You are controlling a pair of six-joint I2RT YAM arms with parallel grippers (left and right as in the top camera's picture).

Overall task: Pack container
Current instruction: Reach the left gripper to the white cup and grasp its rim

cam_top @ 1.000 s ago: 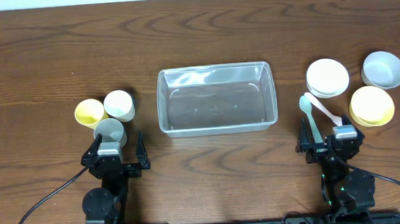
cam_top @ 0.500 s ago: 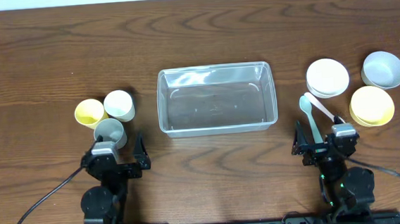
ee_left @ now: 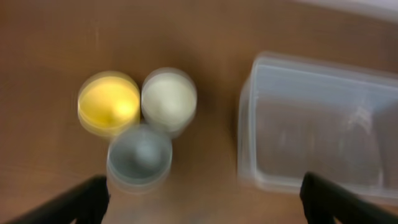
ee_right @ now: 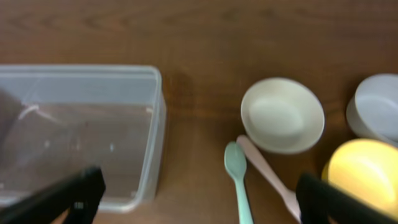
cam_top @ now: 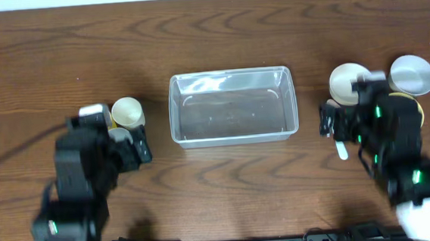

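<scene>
The clear rectangular container point(cam_top: 231, 74) stands empty at the table's middle; it also shows in the left wrist view point(ee_left: 247, 124) and the right wrist view point(ee_right: 157, 124). My left gripper point(cam_top: 131, 151) is open and empty, raised above the cups. The left wrist view shows a yellow cup point(ee_left: 109, 103), a white cup point(ee_left: 169, 99) and a grey cup point(ee_left: 140, 157) below the open gripper point(ee_left: 205, 205). My right gripper point(cam_top: 335, 124) is open and empty above a green spoon point(ee_right: 236, 177) and a pink spoon point(ee_right: 268, 177), between the container and the bowls.
A white bowl point(cam_top: 345, 83) and a grey bowl point(cam_top: 414, 73) sit right of the container. A yellow bowl point(ee_right: 364, 175) is mostly hidden under my right arm in the overhead view. The white cup point(cam_top: 127, 111) shows beside my left arm.
Both arms have risen from the table's front edge and moved toward the objects, now covering the cups and spoons from above. Both grippers stay open. Nothing on the table moved.
</scene>
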